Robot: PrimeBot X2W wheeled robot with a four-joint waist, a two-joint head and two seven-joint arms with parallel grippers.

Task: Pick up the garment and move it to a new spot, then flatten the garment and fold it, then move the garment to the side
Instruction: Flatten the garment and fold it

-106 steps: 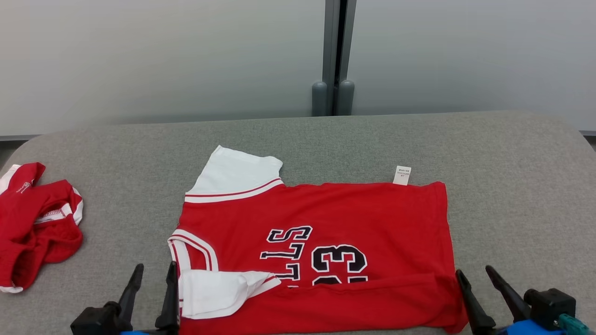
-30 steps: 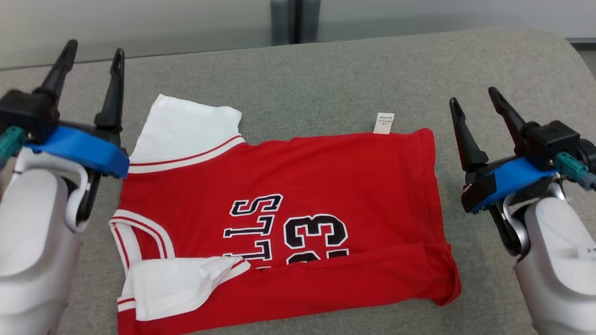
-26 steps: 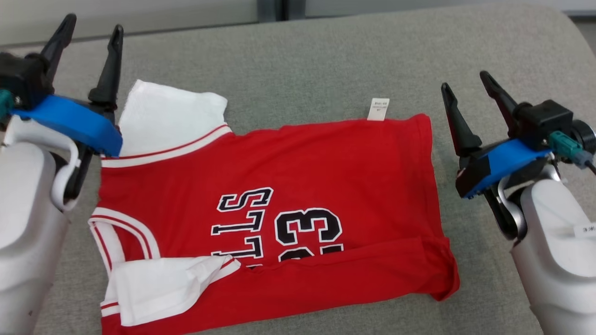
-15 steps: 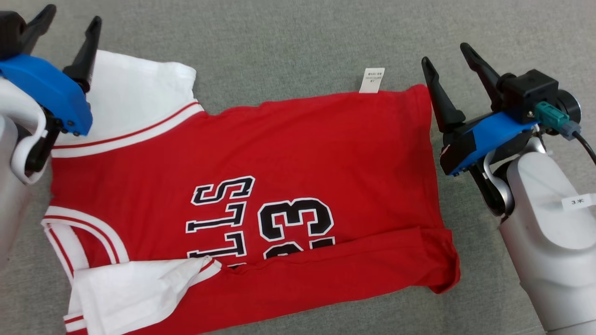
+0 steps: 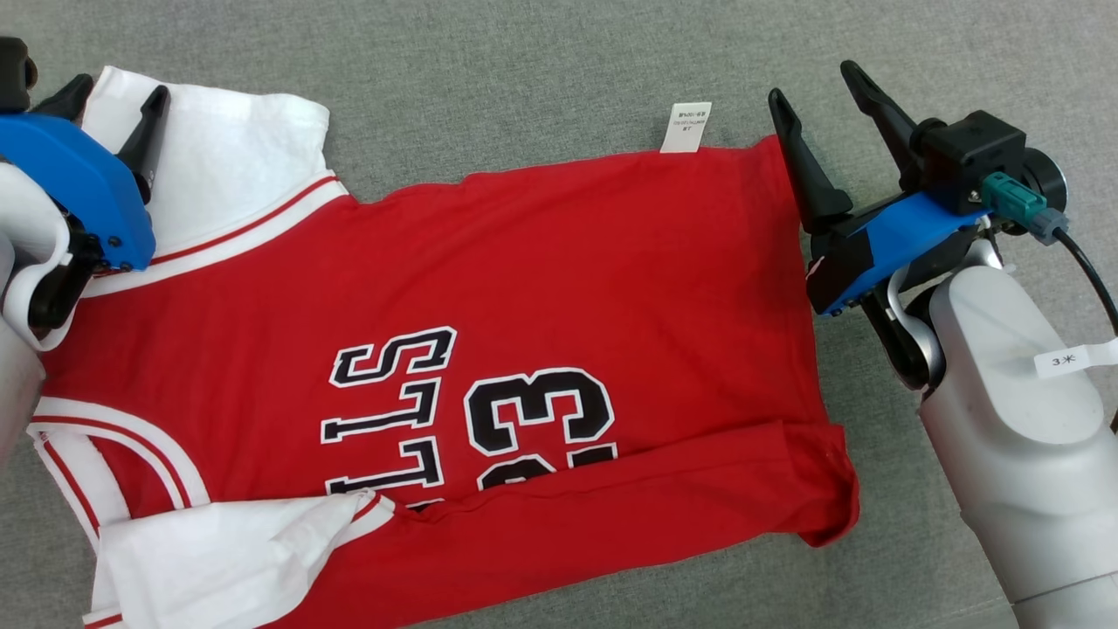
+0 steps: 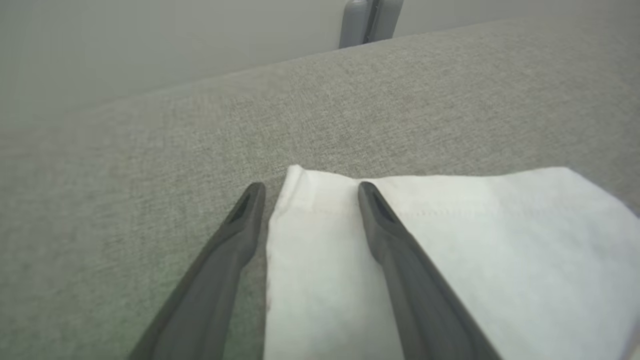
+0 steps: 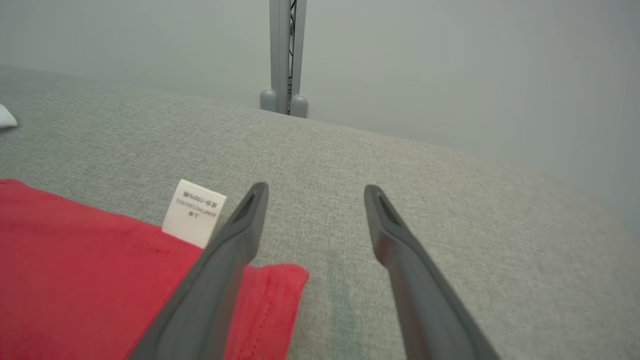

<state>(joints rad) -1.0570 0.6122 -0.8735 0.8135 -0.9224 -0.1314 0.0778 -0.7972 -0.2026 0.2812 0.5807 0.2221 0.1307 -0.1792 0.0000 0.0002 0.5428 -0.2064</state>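
A red jersey (image 5: 541,262) with white sleeves and black lettering lies spread on the grey padded surface (image 5: 524,52), its near edge folded over. My left gripper (image 5: 118,92) is open over the far white sleeve (image 5: 236,166). In the left wrist view the sleeve's corner (image 6: 320,225) lies between the open fingers of that gripper (image 6: 311,187). My right gripper (image 5: 812,83) is open at the jersey's far right corner (image 7: 280,280). In the right wrist view that gripper (image 7: 316,187) has one finger over the red hem and the other over bare surface.
A white care label (image 5: 686,127) sticks out of the far hem, left of the right gripper, and shows as the label (image 7: 194,212) in the right wrist view. The near white sleeve (image 5: 227,559) lies folded onto the jersey. A pale wall with a grey post (image 7: 282,55) stands beyond the surface.
The head camera has tilted down and closer, so the picture shifted. Both arms have reached forward from the near edge to the jersey's far corners, and stay open.
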